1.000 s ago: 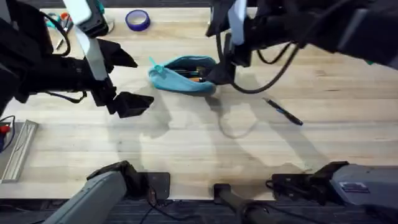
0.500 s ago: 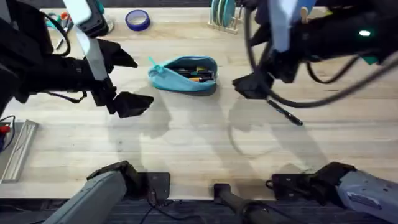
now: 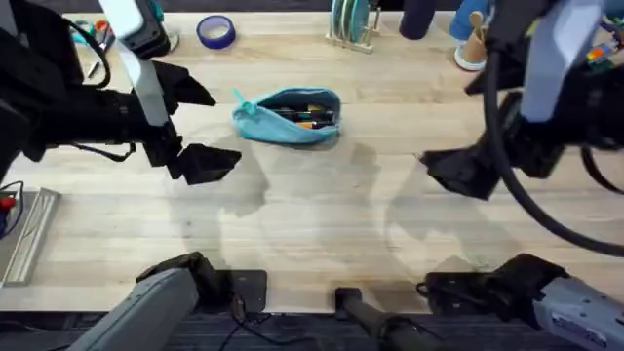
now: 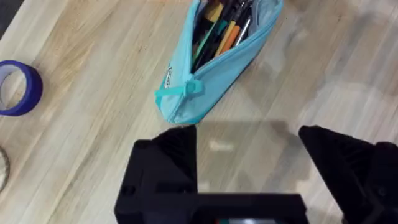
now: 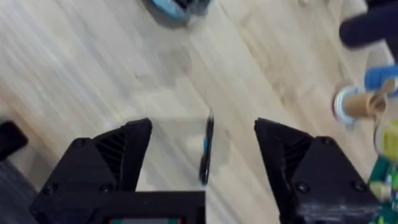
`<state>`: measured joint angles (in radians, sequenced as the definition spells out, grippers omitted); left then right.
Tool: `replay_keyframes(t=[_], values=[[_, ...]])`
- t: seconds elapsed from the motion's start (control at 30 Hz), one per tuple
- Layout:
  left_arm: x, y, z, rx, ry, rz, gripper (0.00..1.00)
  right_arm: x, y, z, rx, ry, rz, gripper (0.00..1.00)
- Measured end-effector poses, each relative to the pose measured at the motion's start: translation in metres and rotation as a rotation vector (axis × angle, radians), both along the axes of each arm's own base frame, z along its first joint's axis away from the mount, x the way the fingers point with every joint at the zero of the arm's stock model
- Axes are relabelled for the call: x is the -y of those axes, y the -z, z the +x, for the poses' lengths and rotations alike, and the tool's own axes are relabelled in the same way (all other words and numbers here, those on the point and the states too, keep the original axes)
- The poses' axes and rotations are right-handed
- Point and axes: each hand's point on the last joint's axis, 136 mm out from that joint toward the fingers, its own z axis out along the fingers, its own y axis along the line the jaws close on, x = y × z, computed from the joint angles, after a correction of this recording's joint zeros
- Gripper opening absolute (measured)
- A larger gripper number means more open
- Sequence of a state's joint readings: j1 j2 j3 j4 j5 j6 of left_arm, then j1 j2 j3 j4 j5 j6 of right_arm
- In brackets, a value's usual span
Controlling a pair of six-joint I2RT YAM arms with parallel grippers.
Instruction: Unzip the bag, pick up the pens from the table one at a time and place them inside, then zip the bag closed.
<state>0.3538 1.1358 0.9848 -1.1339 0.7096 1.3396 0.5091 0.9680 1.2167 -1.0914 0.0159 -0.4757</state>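
Right hand [image 5: 202, 146] wide open, empty, poised over thin dark pen [image 5: 206, 149] on pale wooden surface [image 3: 312, 224]. Descend straddling, pinch mid-barrel, carry toward ten o'clock into unzipped turquoise fabric pouch [image 3: 288, 115].

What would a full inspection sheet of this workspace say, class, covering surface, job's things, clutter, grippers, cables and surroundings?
Surface: the table, pale wood with plank seams.
Job's things: the bag, turquoise, lies unzipped with several pens inside; one dark pen lies on the table between the right gripper's fingers.
Clutter: a blue tape roll at the far edge; a rack holding teal discs and a wooden item farther right.
Grippers: left gripper open, short of the bag's end; right gripper open, straddling the pen from above.
Cables: a black cable loops from the right arm.
Surroundings: a metal piece at the table's left edge.
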Motion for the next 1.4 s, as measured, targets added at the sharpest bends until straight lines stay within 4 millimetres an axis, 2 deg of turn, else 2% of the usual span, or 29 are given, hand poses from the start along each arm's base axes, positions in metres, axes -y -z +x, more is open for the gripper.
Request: replay_keyframes(t=[0.17, 0.3, 0.57, 0.8, 1.13, 1.4], values=[[0.0, 0.0, 0.0, 0.0, 0.0, 0.0, 0.992, 0.023, 0.009, -0.009, -0.05, 0.121, -0.06, 0.995], [0.0, 0.0, 0.0, 0.0, 0.0, 0.0, 0.993, 0.034, 0.013, -0.013, -0.069, 0.177, -0.09, 0.995], [0.0, 0.0, 0.0, 0.0, 0.0, 0.0, 0.993, 0.056, 0.014, 0.0, -0.04, 0.334, -0.148, 0.996], [0.0, 0.0, 0.0, 0.0, 0.0, 0.0, 0.993, 0.068, 0.031, 0.016, -0.111, 0.446, -0.201, 0.996], [0.0, 0.0, 0.0, 0.0, 0.0, 0.0, 0.993, 0.062, 0.075, 0.035, -0.268, 0.45, -0.314, 0.995], [0.0, 0.0, 0.0, 0.0, 0.0, 0.0, 0.993, 0.03, 0.104, 0.045, -0.388, 0.395, -0.23, 0.996]])
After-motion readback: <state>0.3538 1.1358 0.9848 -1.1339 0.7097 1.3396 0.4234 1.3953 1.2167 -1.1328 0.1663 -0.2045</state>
